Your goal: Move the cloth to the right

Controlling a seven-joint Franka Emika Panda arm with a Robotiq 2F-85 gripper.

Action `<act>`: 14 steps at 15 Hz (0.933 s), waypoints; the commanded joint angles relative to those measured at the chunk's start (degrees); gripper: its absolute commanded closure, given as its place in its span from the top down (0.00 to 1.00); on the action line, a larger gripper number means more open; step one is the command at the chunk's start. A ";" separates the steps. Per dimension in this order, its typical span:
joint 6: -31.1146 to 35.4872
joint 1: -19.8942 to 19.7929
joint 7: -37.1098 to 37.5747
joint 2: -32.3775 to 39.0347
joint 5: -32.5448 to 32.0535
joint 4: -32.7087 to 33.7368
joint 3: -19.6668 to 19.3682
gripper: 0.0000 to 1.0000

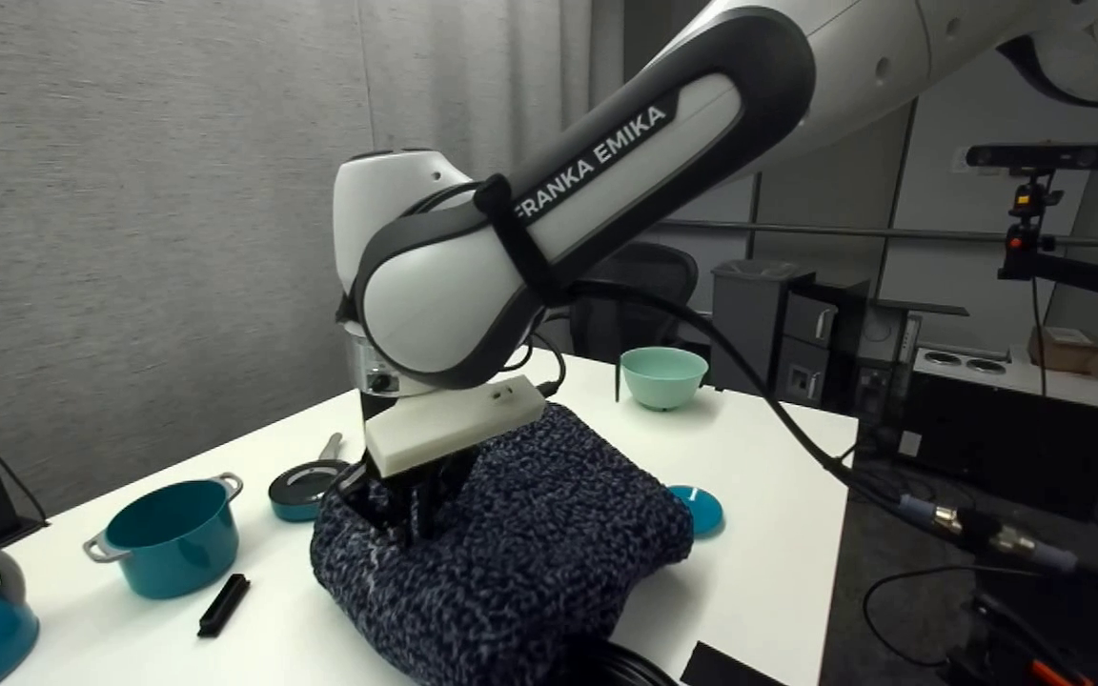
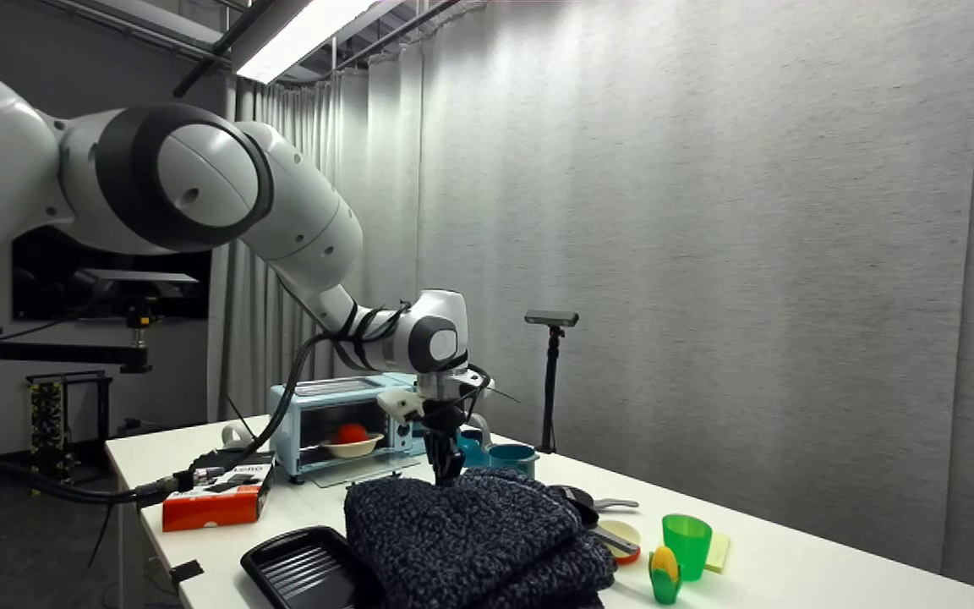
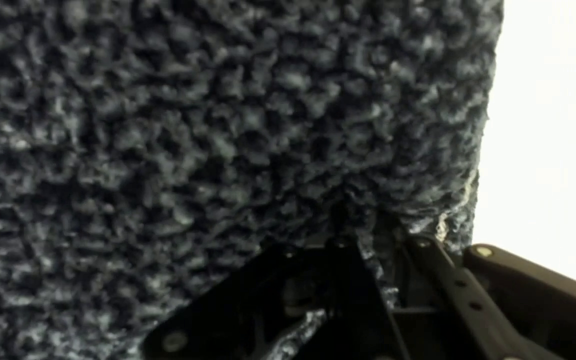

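Mint bowl and blue disc come to me in an exterior view; toaster oven and green cup in an exterior view too, though no single view holds all four. Only the wrist view gives me the gripper up close: tips sunk in the knit, fingers drawn near together, a narrow ridge of fabric pinched between them. The cloth is bulky, rumpled, dark navy with pale flecks, folded in layers. It lies on the white table, hiding part of a black ribbed tray; whether they touch I can't tell.
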 commanded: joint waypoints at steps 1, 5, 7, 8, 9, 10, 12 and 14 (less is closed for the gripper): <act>-4.66 -0.28 -0.80 -0.34 -0.05 -0.35 -2.63 0.00; -7.43 -0.54 1.21 -2.16 -2.62 -3.95 -6.70 0.00; -8.14 -0.68 2.01 -3.28 -3.48 -6.03 -8.22 0.00; -8.47 -0.74 2.47 -3.92 -3.84 -7.05 -8.81 0.00; -8.84 -0.78 3.09 -4.65 -4.35 -8.09 -9.40 0.00; -9.36 -0.86 3.71 -5.44 -5.20 -9.16 -9.99 0.00; -10.40 -1.29 5.04 -7.07 -7.11 -11.35 -11.19 0.00; -11.05 -1.87 6.35 -8.46 -8.40 -13.09 -11.88 0.00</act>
